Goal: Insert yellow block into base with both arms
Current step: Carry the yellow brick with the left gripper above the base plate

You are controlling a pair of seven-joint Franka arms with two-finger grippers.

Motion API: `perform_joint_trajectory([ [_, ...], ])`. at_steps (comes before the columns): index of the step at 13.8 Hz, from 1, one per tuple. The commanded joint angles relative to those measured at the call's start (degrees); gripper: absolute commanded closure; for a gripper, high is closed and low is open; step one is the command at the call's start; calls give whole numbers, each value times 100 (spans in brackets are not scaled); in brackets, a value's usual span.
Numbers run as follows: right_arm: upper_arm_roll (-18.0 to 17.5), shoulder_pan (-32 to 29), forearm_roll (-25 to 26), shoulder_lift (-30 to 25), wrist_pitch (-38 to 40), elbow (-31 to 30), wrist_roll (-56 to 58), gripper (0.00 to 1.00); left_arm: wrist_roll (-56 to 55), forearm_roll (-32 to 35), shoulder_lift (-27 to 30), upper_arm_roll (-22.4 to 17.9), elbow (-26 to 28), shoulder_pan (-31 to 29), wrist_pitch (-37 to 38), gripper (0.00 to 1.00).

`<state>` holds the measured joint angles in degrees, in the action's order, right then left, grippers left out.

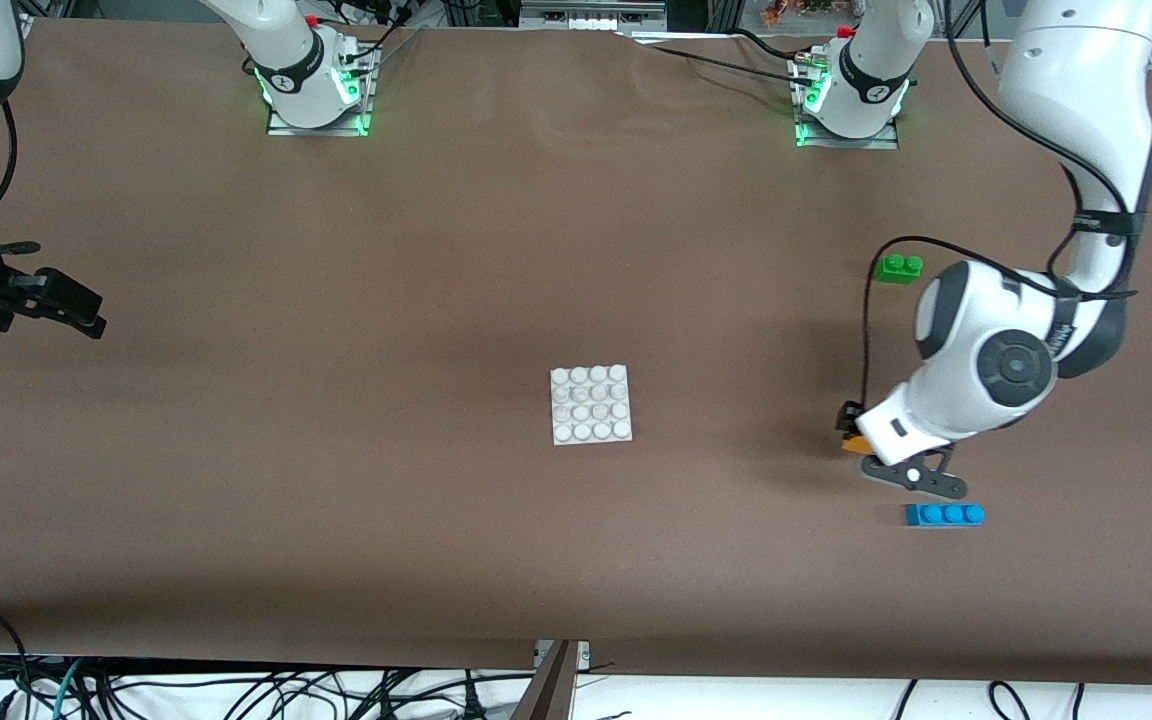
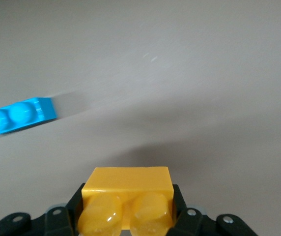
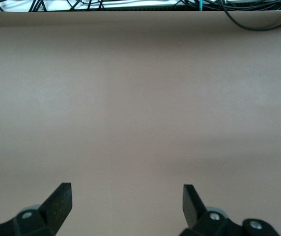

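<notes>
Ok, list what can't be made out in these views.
- Yellow block, front view: mostly hidden under the left hand; whether it is off the table is unclear.
- Blue brick, left wrist view: cut off by the edge.
- Right hand, front view: cut off by the edge.

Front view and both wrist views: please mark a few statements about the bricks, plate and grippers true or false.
1. The left gripper is shut on the small orange-yellow plastic brick. True.
2. The right gripper holds a brick. False: its fingers are open over bare table.
3. The flat white square studded plate carries a brick. False: nothing sits on its studs.
4. The long blue three-stud brick lies nearer the front camera than the green two-stud brick. True.
</notes>
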<state>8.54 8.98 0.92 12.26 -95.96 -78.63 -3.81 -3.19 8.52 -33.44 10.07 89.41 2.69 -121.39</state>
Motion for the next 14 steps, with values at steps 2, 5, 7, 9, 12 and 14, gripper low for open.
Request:
perform_joint_trajectory([
  [2,-63,-90,14,-110,42,-91,283,0,-1181,-219,-206,-58,-302,844,195,65],
  [5,-63,-81,22,-110,42,-91,302,0,-2043,-245,-469,-49,-686,1416,168,64],
  [7,-63,-90,22,-110,42,-91,302,0,-2334,-682,-707,-40,-1012,1715,151,64],
  [9,-63,-90,22,-110,42,-91,302,0,-2615,-948,-996,-49,-1337,2023,133,64],
  [12,-54,-98,22,-110,42,-91,302,0,-2826,-949,-1243,-93,-1645,2524,124,66],
  [14,-46,-99,22,-101,42,-91,302,0,-3326,-949,-1462,-93,-1856,2700,-41,66],
])
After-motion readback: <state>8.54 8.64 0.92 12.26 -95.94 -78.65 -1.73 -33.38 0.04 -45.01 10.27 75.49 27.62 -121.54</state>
